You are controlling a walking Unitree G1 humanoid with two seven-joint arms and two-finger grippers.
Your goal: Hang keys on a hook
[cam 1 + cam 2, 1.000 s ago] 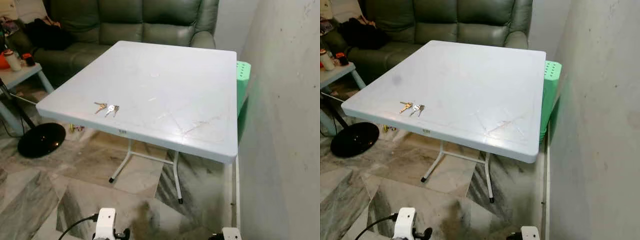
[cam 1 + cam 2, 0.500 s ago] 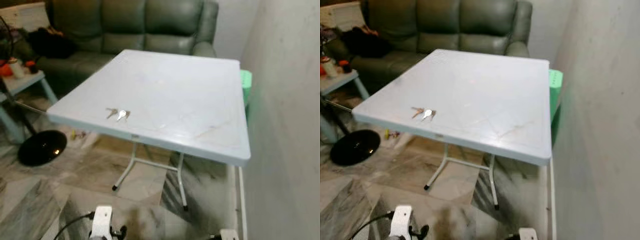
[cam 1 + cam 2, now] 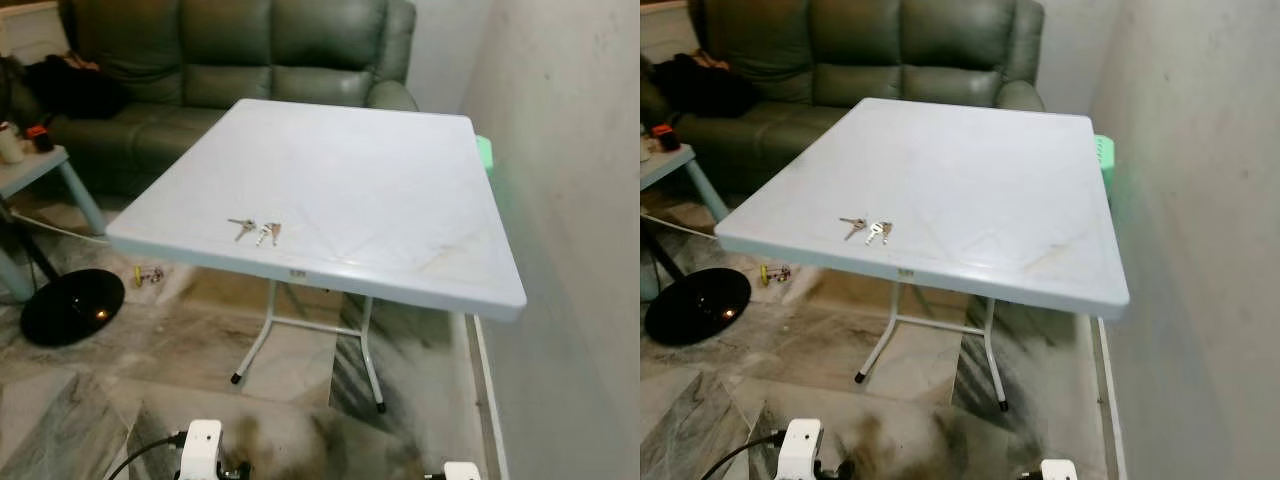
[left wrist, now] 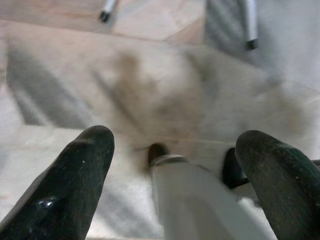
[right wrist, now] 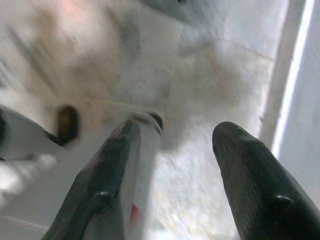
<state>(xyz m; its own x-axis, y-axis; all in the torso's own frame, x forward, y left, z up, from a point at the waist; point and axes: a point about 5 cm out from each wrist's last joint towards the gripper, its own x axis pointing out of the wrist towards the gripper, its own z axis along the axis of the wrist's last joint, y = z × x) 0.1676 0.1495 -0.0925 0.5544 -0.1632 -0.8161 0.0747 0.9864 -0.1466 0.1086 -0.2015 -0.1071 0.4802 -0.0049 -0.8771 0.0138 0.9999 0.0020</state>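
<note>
Keys (image 3: 255,231) lie near the surface (image 3: 400,190) front edge. Our L gripper (image 4: 175,165) & R gripper (image 5: 172,165) hang low, fingers wide, empty. Risk: a clumsy grab could knock keys off that edge.

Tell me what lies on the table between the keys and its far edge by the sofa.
In the left eye view, bare white tabletop runs from the keys to the sofa.

I see the keys (image 3: 255,231), a small silver and brass bunch, lying flat left of centre in the frame, near the table's (image 3: 400,180) front edge.
</note>
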